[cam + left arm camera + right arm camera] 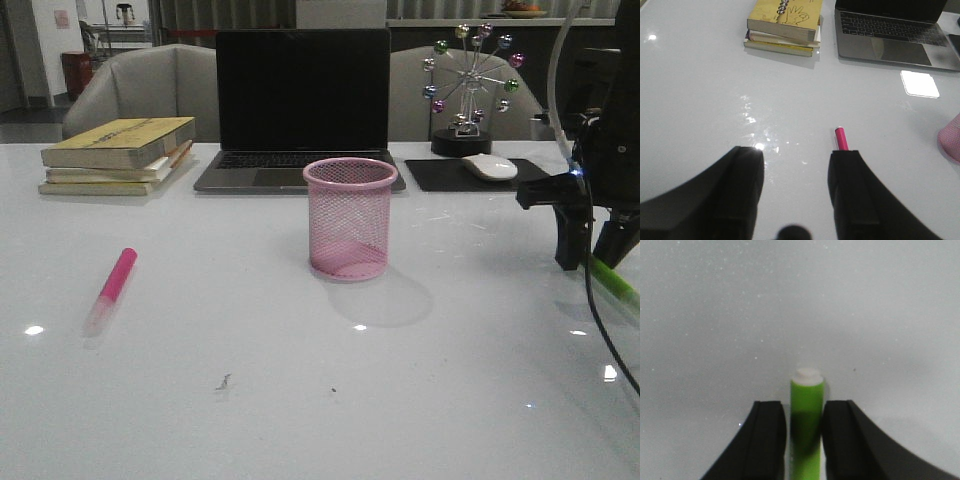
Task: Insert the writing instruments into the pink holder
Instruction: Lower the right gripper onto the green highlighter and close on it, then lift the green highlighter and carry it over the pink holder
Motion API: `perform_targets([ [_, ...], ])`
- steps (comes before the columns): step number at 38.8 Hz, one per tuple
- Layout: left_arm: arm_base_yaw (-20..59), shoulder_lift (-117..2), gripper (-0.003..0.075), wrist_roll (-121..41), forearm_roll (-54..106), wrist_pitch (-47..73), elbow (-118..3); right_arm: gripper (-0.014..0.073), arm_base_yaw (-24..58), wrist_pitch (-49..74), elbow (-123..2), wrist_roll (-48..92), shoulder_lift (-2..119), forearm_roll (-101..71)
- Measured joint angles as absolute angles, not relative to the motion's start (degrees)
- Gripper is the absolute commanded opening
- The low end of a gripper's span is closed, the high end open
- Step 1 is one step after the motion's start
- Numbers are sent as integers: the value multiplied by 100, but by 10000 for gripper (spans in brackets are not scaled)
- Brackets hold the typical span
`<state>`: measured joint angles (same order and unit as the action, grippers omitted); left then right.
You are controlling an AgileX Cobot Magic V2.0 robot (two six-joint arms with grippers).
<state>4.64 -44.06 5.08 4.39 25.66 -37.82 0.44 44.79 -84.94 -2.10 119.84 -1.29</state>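
Front view
Pink holder [350,217]: upright on the white tabletop [230,400], just in front of the laptop [303,105]; nothing shows through its mesh.
Pink marker [112,287]: flat on the tabletop, well to the left of the pink holder, paler end toward the camera.
Green marker [610,281]: far to the right of the pink holder, slanted, one end under the right gripper [593,250].
Right gripper: low over the tabletop, jaws pointing down astride the green marker.
Other items behind the pink holder: stack of books [118,155] to the left; mouse [489,167] on a dark pad [470,175] and a ferris-wheel ornament [470,85] to the right.

Left wrist view
Left gripper [796,192]: jaws spread wide, nothing between them, above bare tabletop.
Pink marker [841,138]: its end shows just beyond one finger [855,195]; the finger is not touching it.
Pink holder [951,144]: only an edge is visible, well apart from the pink marker.
Books [785,22] and laptop [890,27]: on the far side.

Right wrist view
Right gripper [804,432]: jaws set close on either side of the green marker [806,410]; the dark fingers [767,440] flank its body with barely a gap, but a firm grip cannot be confirmed.
Green marker: white tip pointing away from the wrist.
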Motion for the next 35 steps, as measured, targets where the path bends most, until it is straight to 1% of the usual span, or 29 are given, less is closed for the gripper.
perform_targets([
  [3, 464, -4406, 385, 508, 439, 2566, -3782, 38, 44, 4444, -8505, -210, 11984, -142],
  [6, 464, -4406, 385, 508, 439, 2566, -3782, 68, 44, 4419, -8505, -210, 11994, -142],
  [10, 464, -4406, 385, 508, 439, 2566, -3782, 56, 44, 4411, -8515, -210, 11994, -142],
  [21, 464, -4406, 385, 508, 439, 2566, -3782, 57, 67, 4395, -8767, -210, 11966, -156],
  [35, 464, -4406, 385, 508, 439, 2566, -3782, 57, 403, 3774, -8830, -210, 10692, -156],
])
